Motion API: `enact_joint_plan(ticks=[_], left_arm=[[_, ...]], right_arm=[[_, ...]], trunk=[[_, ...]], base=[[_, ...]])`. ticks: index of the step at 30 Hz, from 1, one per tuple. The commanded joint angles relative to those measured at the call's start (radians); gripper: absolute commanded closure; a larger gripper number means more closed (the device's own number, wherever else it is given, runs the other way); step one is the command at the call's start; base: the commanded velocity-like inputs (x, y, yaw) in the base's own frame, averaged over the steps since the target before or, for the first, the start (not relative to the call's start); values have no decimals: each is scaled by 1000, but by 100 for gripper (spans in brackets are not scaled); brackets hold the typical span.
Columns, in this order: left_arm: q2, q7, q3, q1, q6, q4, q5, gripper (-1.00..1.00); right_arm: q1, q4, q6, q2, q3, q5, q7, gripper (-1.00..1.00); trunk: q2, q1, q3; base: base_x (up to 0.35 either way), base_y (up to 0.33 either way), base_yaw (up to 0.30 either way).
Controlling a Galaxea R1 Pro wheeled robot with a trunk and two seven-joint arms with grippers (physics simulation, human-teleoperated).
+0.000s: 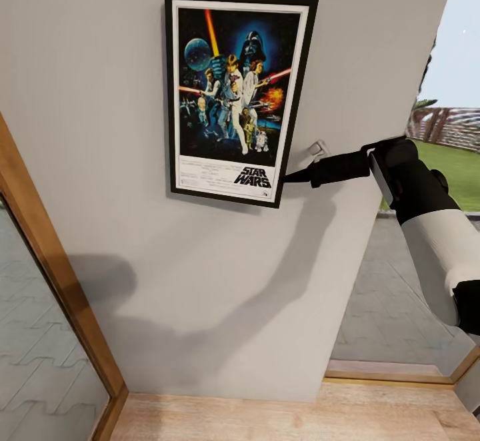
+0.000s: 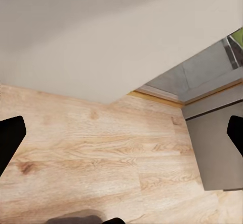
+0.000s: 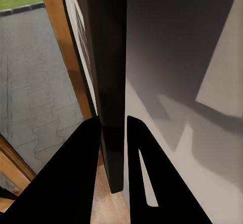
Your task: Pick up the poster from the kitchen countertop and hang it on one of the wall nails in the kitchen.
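**Now at the wall: poster up, not yet let go**

Here we hold the poster (image 1: 233,94) flat against the wall (image 1: 200,281), slightly tilted; our right gripper (image 3: 112,133) pinches its lower right edge; the left gripper (image 2: 121,143) hangs wide over the floor (image 2: 91,153). We judge hanging nearly done; next we seat it on a nail we cannot see, then release gently.

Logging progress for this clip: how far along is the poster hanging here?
Nearly finished. The black-framed Star Wars poster is off the counter and flat against the grey wall. In hand: the right gripper is pinching its frame edge. Left: confirm it hangs on a nail, which the poster would hide, then release. The left gripper is open over wooden floor.
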Motion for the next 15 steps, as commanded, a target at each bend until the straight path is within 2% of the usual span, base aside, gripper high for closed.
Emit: enact_joint_plan(ticks=[1, 5, 6, 15], left_arm=[[1, -3, 8, 1, -5, 1, -7, -100], [1, -3, 8, 4, -5, 1, -7, -100], [1, -3, 8, 5, -5, 0, -7, -100], [2, -3, 8, 5, -5, 0, -7, -100]], right_arm=[[-1, 0, 9, 0, 1, 9, 5, 100], [-1, 0, 9, 0, 0, 8, 4, 100], [-1, 0, 10, 0, 0, 26, 4, 100], [-1, 0, 10, 0, 0, 26, 4, 100]], trunk=[[-2, 1, -2], [-2, 1, -2], [-2, 1, -2], [-2, 1, -2]], base=[[0, 0, 0], [0, 0, 0], [0, 0, 0], [0, 0, 0]])
